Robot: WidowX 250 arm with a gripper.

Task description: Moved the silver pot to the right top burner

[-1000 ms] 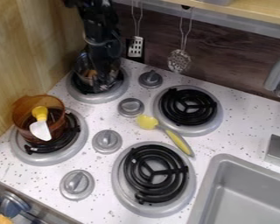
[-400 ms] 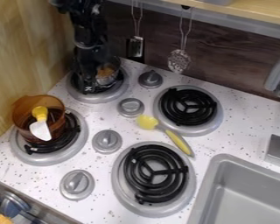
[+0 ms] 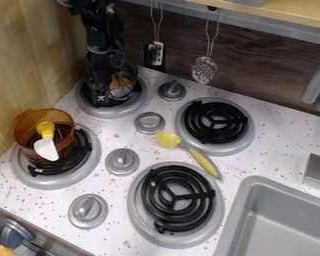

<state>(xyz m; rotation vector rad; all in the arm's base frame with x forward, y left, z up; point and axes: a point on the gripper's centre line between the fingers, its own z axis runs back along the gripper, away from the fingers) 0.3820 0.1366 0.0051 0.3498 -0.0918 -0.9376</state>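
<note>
The tool point(image 3: 102, 95) is seen at the left side of the silver pot point(image 3: 125, 90), low over the left top burner point(image 3: 116, 112). Whether it is held wide, narrow or closed on the pot cannot be told, since its lower end is lost against the dark coil. Compared with a second ago, the tool is placed farther to the left, and more of the pot and its brownish contents is exposed on the right; in the last fraction of that second hardly any shift is seen. The pot itself is found on the same burner, so the transfer is judged to be at its grasping stage, with the carry yet to be made.

Beyond the nearby knobs point(image 3: 171, 90), the right top burner point(image 3: 239, 122) is left uncovered, ready to be used. A secure hold and a clear lift are called for first, then a level passage to the right over the knobs. The yellow utensil point(image 3: 204, 161) is laid on the worktop point(image 3: 122, 220) with its head just beside that burner (an easy thing to be nudged if the pot is brought in low). Farther off, the orange pot point(image 3: 28, 131) is set on the left bottom burner point(image 3: 59, 184).
</note>
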